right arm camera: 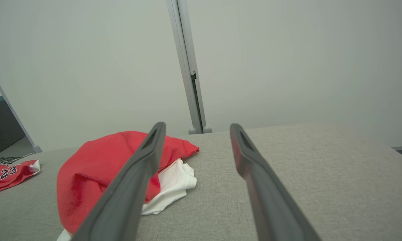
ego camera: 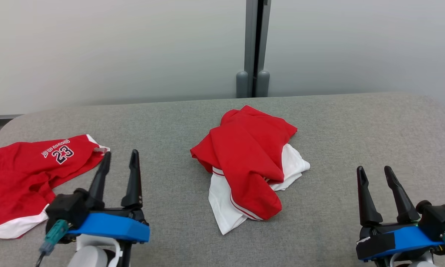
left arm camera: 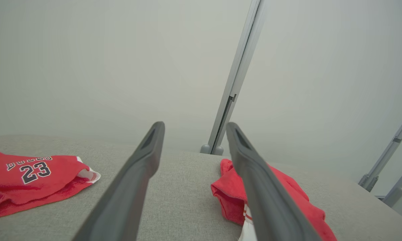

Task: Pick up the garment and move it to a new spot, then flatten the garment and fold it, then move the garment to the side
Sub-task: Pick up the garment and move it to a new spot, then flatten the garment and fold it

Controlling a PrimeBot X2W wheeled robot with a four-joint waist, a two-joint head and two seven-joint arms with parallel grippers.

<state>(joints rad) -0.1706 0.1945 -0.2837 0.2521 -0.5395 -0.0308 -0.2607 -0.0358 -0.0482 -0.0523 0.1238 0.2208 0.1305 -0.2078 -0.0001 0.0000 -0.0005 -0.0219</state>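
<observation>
Garment (ego camera: 246, 159) crumpled, centre; second jersey (ego camera: 18, 174) reads "23"; left gripper (ego camera: 120, 153), right gripper (ego camera: 374, 169) both spread, empty.

Grey fabric tabletop (ego camera: 355, 122) with rounded far corners. Behind it, pale wall panels (ego camera: 96, 48), split at 12 o'clock by a grey metal post (ego camera: 252, 44). Far off at 9 o'clock, right wrist view, a dark cabinet (right arm camera: 1, 130).

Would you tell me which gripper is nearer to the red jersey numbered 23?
Left. The left gripper stands open right beside the red jersey; the right gripper, also open, sits far off, beyond the crumpled garment.
</observation>
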